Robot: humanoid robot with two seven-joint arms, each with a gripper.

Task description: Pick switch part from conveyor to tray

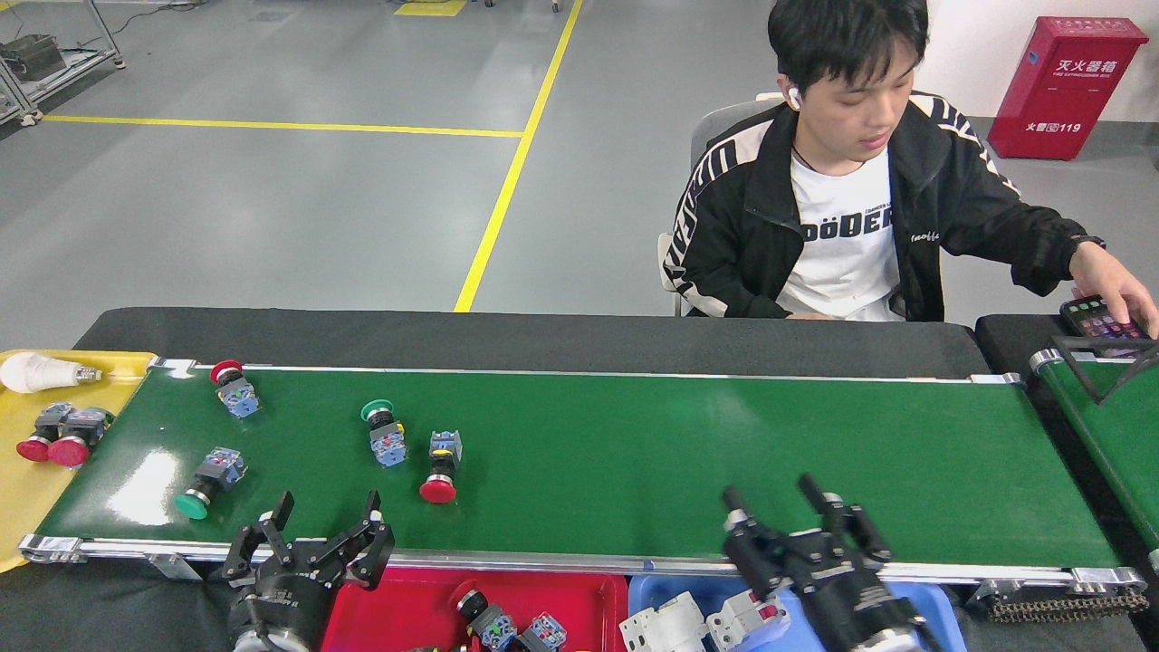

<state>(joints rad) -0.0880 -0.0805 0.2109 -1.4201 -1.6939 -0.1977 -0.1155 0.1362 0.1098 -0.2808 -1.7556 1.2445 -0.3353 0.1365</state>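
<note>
Here: four switch parts on the conveyor (pixel 634 453), all in its left half. Red-capped one (pixel 234 391) near the far rail, green-capped one (pixel 384 431) just left of a red-capped one (pixel 441 465), another green-capped one (pixel 208 483) close to the near rail, cap toward the camera. Right half of belt bare.

Red tray (pixel 398 608) under the near rail, cut off by bottom edge; holds a couple of switch parts (pixel 507 625), partly cropped, exact count unclear. Blue tray (pixel 924 602) beside it, partly hidden by the right arm; white blocky parts (pixel 702 623) inside, type hard to tell.

Left gripper (pixel 321 534) at the near rail, over the red tray's left end, fingers spread, nothing between. Right gripper (pixel 774 503) over the near edge of the belt, fingers spread apart and empty, body covering the rail.

Yellow tray (pixel 18 493) at the belt's left end, cropped by frame edge; two red-capped switches (pixel 59 441) touching each other, white bulb (pixel 36 371) at far side.

Second green belt (pixel 1114 435) at far right, mostly out of frame. Person (pixel 851 208) seated behind the black table (pixel 543 340), one hand on a phone (pixel 1100 319) at the right edge; other hand hidden behind table. Red cabinet (pixel 1064 86) at top right.
</note>
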